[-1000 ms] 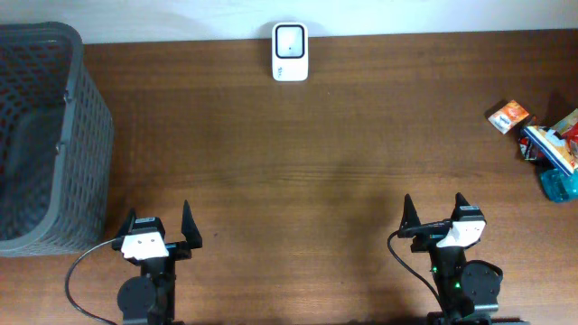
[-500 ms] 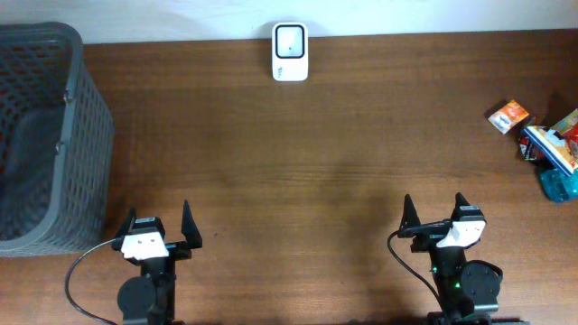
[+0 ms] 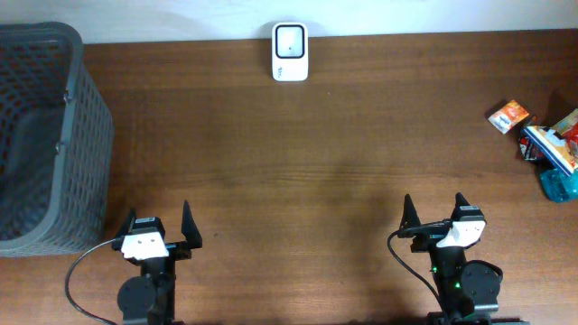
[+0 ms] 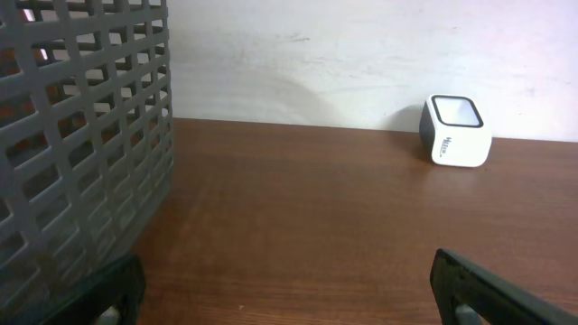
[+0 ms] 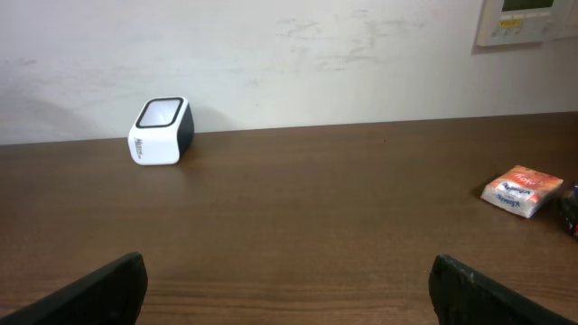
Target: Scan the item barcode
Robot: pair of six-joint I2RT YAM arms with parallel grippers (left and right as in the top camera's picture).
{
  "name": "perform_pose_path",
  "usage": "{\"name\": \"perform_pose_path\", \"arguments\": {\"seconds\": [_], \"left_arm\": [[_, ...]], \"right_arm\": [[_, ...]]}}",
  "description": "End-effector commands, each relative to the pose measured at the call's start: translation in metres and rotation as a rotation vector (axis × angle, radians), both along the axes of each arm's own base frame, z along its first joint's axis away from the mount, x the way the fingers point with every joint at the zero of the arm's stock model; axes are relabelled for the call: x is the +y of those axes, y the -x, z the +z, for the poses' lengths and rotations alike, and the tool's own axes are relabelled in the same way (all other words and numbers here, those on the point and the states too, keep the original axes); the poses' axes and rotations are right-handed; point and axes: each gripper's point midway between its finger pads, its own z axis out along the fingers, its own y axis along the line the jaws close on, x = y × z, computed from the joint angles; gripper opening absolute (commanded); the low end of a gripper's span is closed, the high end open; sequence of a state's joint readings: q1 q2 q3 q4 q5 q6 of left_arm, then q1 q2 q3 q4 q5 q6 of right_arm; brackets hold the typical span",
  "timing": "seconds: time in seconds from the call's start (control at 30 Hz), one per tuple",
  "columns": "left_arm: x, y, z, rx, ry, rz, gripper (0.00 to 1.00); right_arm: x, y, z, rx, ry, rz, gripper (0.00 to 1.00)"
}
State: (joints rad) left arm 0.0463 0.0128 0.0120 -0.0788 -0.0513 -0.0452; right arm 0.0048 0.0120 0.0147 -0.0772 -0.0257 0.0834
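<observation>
Brown wood-grain table point(image 3: 298, 171) is backed by a pale, scuffed wall point(image 5: 316, 54). Both arms are parked at the near edge.

The left gripper point(image 3: 159, 219) is held spread to its full width, and nothing is gripped or touched. In its wrist view only the dark fingers point(image 4: 479, 289) are seen, at the bottom corners, with bare wood between them. The right gripper point(image 3: 433, 209) is spread just as wide and nothing is held either. A black cable point(image 3: 77, 271) is looped beside the left arm's base.

Well ahead of the left fingers and off to their right, a white barcode scanner point(image 3: 290, 52) is set against the far edge, its window turned upward. It lies ahead and to the left of the right fingers. No object is placed between either gripper and the scanner.

A grey lattice basket point(image 3: 86, 153) is stood close to the left of the left fingers. Its inside cannot be made out through the wall.

Far ahead and to the right of the right fingers, an orange packet point(image 3: 509, 116) is laid flat. Just beyond it a cluster of packaged goods point(image 3: 551, 144) is cut off by the frame edge. Their labels and any barcodes are too small to be read.

A wall panel point(image 5: 524, 18) is cropped at the top of the right wrist view.
</observation>
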Motion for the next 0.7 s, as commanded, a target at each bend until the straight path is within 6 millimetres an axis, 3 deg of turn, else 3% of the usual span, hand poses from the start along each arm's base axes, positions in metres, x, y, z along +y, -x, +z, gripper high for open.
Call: {"name": "perform_pose_path", "arguments": {"seconds": [0.0,0.67], "left_arm": [[-0.0027,0.0001,-0.0008,0.002,-0.019,-0.018,0.99],[-0.0027,0.0001,-0.0008,0.002,-0.019,-0.018,0.99]], "right_arm": [[0.0006,-0.0001,-0.0031,0.003,-0.009,-0.001,0.98],[-0.0032,0.0000,-0.0032,0.001,0.089,-0.016,0.98]]}}
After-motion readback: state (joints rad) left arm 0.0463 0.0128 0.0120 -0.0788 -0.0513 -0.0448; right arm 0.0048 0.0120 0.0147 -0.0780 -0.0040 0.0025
